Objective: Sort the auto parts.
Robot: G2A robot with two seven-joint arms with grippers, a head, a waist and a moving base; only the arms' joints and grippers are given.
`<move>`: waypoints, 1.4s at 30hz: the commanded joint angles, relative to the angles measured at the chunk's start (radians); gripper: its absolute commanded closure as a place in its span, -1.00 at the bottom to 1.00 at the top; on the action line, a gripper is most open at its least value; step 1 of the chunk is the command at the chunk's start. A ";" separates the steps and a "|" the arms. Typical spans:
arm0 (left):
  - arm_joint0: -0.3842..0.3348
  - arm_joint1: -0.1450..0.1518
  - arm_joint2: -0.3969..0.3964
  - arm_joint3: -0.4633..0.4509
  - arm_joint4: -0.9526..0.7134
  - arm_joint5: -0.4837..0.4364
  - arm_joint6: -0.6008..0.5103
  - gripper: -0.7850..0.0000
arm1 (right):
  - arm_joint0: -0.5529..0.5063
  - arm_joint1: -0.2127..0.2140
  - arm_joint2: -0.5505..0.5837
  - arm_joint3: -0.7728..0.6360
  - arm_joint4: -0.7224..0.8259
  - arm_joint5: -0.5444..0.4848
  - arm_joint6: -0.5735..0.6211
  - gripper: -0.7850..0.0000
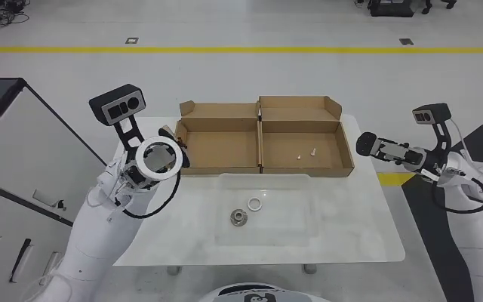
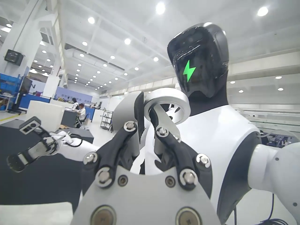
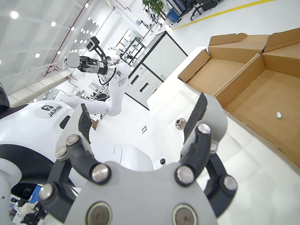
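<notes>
My left gripper (image 2: 150, 112) is shut on the rim of a large silver-white ring (image 2: 168, 99), raised above the table's left edge; from above the ring (image 1: 140, 160) hangs beside the left cardboard box (image 1: 219, 140). A metal flange (image 1: 240, 218) and a small white ring (image 1: 255, 204) lie in the clear tray (image 1: 290, 223). Small white parts (image 1: 306, 153) lie in the right cardboard box (image 1: 306, 140). My right gripper (image 3: 140, 118) stands open and holds nothing, off the table's right side (image 1: 366, 143); the flange (image 3: 180, 123) lies beyond its fingertips.
The two open boxes stand side by side at the back of the white table (image 1: 355, 219), with the tray in front of them. A grey-and-white cabinet (image 1: 38, 151) stands left of the table.
</notes>
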 commanded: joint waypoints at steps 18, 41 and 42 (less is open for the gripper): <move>0.020 -0.006 -0.059 -0.003 0.070 0.062 -0.062 1.00 | 0.000 0.000 0.000 0.000 0.000 0.000 0.000 -1.00; 0.024 -0.017 -0.042 -0.021 -0.065 0.070 -0.070 1.00 | 0.000 0.000 0.000 0.000 0.000 0.000 0.000 -1.00; 0.024 -0.017 -0.042 -0.021 -0.065 0.070 -0.070 1.00 | 0.000 0.000 0.000 0.000 0.000 0.000 0.000 -1.00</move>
